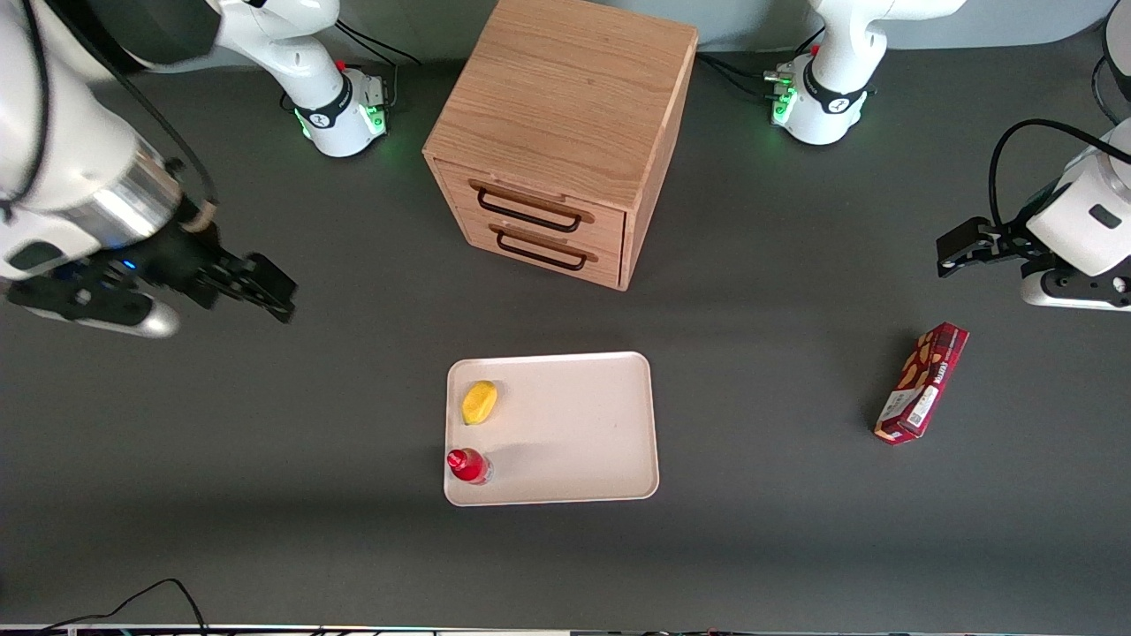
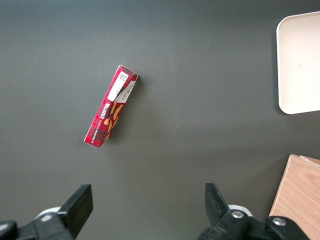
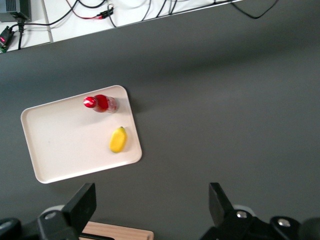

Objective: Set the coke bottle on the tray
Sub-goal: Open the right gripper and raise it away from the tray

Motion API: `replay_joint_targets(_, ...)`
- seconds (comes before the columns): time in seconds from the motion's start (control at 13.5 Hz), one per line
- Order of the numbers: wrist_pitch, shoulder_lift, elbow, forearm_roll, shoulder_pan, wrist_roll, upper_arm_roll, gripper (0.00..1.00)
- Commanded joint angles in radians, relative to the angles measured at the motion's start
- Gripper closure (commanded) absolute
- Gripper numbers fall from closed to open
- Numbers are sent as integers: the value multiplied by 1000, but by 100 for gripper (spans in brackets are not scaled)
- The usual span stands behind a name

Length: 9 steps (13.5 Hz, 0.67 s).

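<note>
Coke bottle (image 1: 467, 465) upright on tray (image 1: 574, 424), beside lemon (image 1: 479, 402) (corner nearest camera). Gripper (image 3: 150, 210) released, empty, high toward working arm's end. Placement looks done; next: park arm.

The dark grey matte bench (image 1: 265, 442) carries a flat cream rectangular tray (image 1: 574, 424) near its middle, a light wooden two-drawer cabinet (image 1: 561, 132) farther from the front camera, and a dark red rectangular snack box (image 1: 922, 382) toward the parked arm's end. The hand (image 1: 265, 291) hangs above the working arm's end.
</note>
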State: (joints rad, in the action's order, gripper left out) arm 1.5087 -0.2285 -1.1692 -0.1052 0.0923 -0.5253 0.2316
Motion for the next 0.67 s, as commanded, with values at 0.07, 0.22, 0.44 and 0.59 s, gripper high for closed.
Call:
replay_joint_targets(0.07,105,233,-301,61,-104,89,14,0)
replay_joint_targets(0.22,209,352,-477,82,-123,122,14,0)
replay_joint_targets(0.44,222,361,-483,127,-149,133,2,0)
replay_joint_targets(0.59,191,298,-403,128,-167,140,2,0)
